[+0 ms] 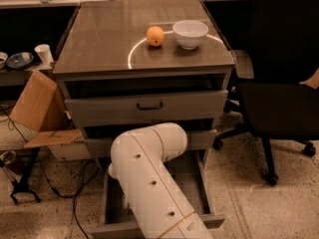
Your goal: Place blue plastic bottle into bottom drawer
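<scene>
The bottom drawer (195, 182) is pulled open at floor level, its grey inside partly showing on the right. My white arm (149, 173) bends down over the drawer and covers most of it. My gripper is hidden behind the arm, somewhere low over the drawer. The blue plastic bottle is out of view.
An orange (155, 36) and a white bowl (190, 33) stand on the grey cabinet top (99, 39). The top drawer (149, 106) and the middle drawer (202, 139) are slightly open. A black office chair (284, 83) stands right. A cardboard box (37, 108) and cables lie left.
</scene>
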